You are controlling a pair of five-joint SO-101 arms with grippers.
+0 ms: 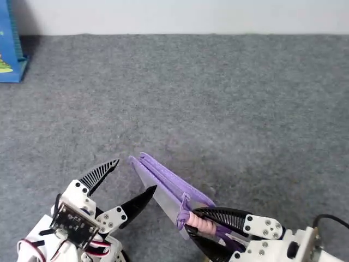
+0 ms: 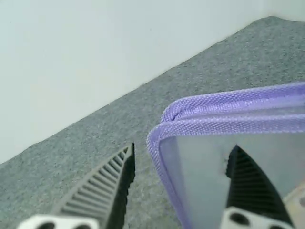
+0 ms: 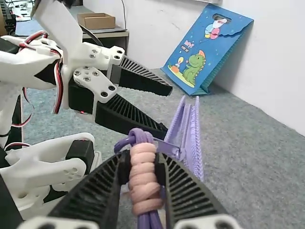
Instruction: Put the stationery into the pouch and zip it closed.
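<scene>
Right claw pinches the zip cord while the left claw stands wide at the pouch's free end.

The right gripper (image 3: pixel 143 155) is clamped narrow on the pink-and-purple braided zip cord (image 3: pixel 142 183), judged so that the slider can be drawn along the teeth. The purple pouch (image 1: pixel 163 183) is held on edge above the grey table (image 1: pixel 229 98), running from those fingertips towards the left gripper (image 1: pixel 135 175). That claw gapes wide and holds nothing, with one finger (image 2: pixel 248 186) against the pouch's clear side, probably to brace it. Whether the stationery is inside cannot be told.
</scene>
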